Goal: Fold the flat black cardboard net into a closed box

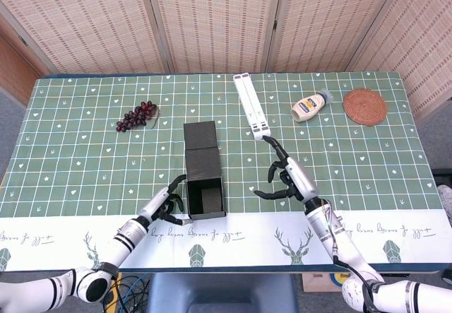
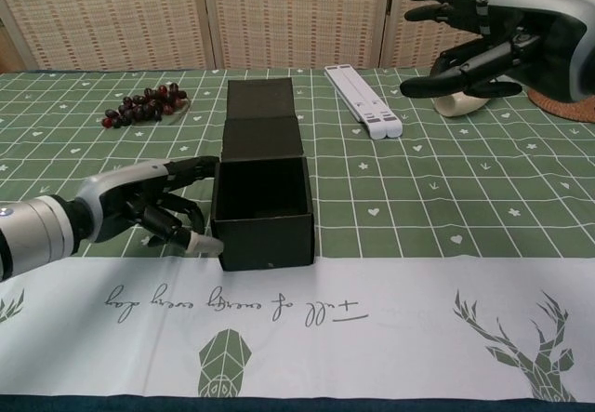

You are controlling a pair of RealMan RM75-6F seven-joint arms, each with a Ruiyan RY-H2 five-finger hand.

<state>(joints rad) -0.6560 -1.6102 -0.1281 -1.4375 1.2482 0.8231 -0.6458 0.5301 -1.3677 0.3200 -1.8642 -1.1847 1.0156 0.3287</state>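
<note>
Black cardboard box (image 1: 205,196) (image 2: 262,209): part-folded, four walls upright, top open. It stands near the front middle of the worktop (image 1: 70,157) (image 2: 390,198), at the border between the green checked cloth and its white printed strip. The lid flap (image 1: 200,148) (image 2: 261,116) is unfolded and sticks out above the cloth behind the open body, away from the robot.

Left robot hand (image 1: 167,205) (image 2: 153,209): low, just beside the box's left wall. The fingers are spread and loosely curled, holding nothing. Fingertips (image 2: 206,243) sit against or just short of the wall's lower front corner; actual contact cannot be told.

Right robot hand (image 1: 288,177) (image 2: 488,35): raised above the worktop, well apart from the box on its right side. The fingers are spread apart and it holds nothing.

Other items on the worktop:
- Bunch of dark grapes (image 1: 139,114) (image 2: 144,103), far left of the box.
- White folding stand (image 1: 251,105) (image 2: 363,100), lying flat behind and to the right of the box.
- Squeeze bottle with yellow label (image 1: 310,106), on its side; in the chest view largely hidden behind the right robot hand.
- Round woven coaster (image 1: 365,106), at the far right corner.
</note>
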